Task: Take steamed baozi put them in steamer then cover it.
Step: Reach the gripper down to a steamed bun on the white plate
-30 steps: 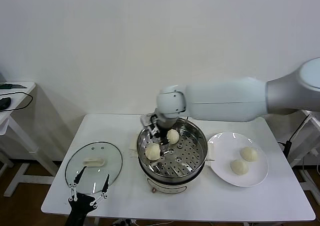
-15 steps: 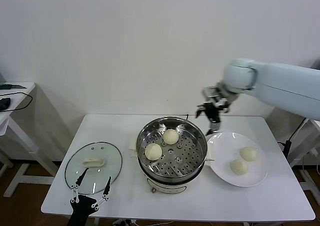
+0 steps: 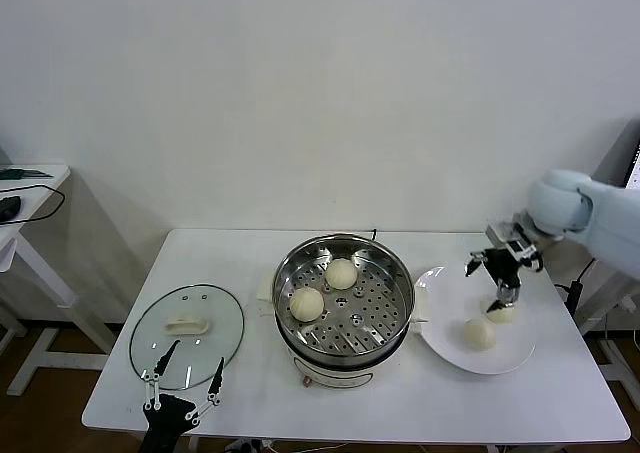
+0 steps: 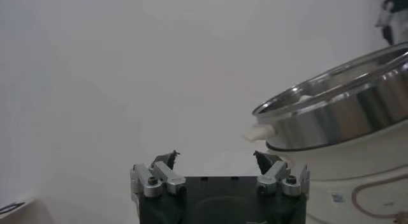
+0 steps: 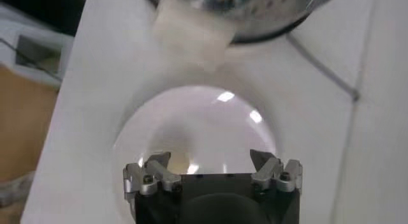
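Right gripper (image 3: 497, 285) hangs spread and empty over the plate (image 3: 450, 345), two baozi (image 3: 479, 334) below; two sit in the steamer (image 3: 345, 293) | left gripper (image 3: 182, 393) spread, idle by the cover (image 3: 187, 324) | risk: off-centre pinch could dent or roll the bun

We see a plain white wall (image 3: 320, 83) across the whole back, evenly lit, with soft shadows falling on it at lower left. Main surface is a white rectangular table (image 3: 250, 393) with rounded corners. On our left, a second white side table (image 3: 40, 178) on angled white legs, with a dark flat device (image 3: 8, 206) and a black cable (image 3: 45, 208) on it. Brown floor (image 3: 30, 373) shows under it. On the far right, white frame legs (image 3: 620, 363).
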`<state>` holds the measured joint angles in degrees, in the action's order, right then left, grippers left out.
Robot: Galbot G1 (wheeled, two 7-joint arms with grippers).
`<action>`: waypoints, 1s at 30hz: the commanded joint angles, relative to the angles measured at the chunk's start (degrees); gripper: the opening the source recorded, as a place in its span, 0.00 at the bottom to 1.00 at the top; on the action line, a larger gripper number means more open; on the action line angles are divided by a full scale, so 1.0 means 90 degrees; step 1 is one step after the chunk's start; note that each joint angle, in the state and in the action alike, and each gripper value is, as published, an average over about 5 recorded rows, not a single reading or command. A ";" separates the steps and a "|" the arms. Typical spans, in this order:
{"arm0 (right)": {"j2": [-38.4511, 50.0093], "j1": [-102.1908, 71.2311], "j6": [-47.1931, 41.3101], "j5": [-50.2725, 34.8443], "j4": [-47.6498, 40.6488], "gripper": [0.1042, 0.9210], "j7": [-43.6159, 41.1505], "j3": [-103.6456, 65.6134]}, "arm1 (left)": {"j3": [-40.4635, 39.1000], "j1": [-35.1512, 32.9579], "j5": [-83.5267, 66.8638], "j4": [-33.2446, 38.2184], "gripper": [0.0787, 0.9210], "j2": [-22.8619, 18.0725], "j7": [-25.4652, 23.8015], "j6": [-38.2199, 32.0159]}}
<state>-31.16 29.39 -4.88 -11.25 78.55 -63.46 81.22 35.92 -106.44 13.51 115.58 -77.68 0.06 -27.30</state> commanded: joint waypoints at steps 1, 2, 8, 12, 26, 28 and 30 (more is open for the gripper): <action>0.0210 -0.1059 0.0065 0.0503 -0.0207 0.88 0.0301 -0.0378 | 0.0029 -0.0038 0.0026 -0.0036 0.88 -0.0009 0.0008 -0.0028; 0.0184 -0.1149 0.0054 0.0517 -0.0267 0.88 0.0355 -0.0455 | 0.0029 -0.0043 0.0032 -0.0043 0.88 -0.0009 0.0009 -0.0030; -0.0050 -0.1532 -0.0006 0.0542 -0.0646 0.88 0.0612 -0.0778 | 0.0024 -0.0071 0.0041 -0.0009 0.88 -0.0021 0.0015 -0.0010; -0.0128 -0.1667 -0.0034 0.0537 -0.0735 0.88 0.0636 -0.0879 | 0.0049 -0.0091 0.0041 -0.0005 0.88 -0.0015 0.0017 -0.0016; -0.0392 -0.1970 -0.0109 0.0522 -0.0923 0.87 0.0665 -0.1011 | 0.0086 -0.0080 0.0035 -0.0061 0.88 -0.0022 0.0021 -0.0028; -0.0402 -0.1974 -0.0111 0.0529 -0.0932 0.85 0.0654 -0.1010 | 0.0088 -0.0076 0.0033 -0.0064 0.88 -0.0023 0.0023 -0.0031; -0.0408 -0.1981 -0.0109 0.0530 -0.0936 0.82 0.0639 -0.1013 | 0.0086 -0.0072 0.0032 -0.0065 0.88 -0.0026 0.0025 -0.0031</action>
<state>-34.43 12.94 -5.77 -6.71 70.82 -58.05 72.72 36.71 -107.13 13.83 115.14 -77.89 0.24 -27.57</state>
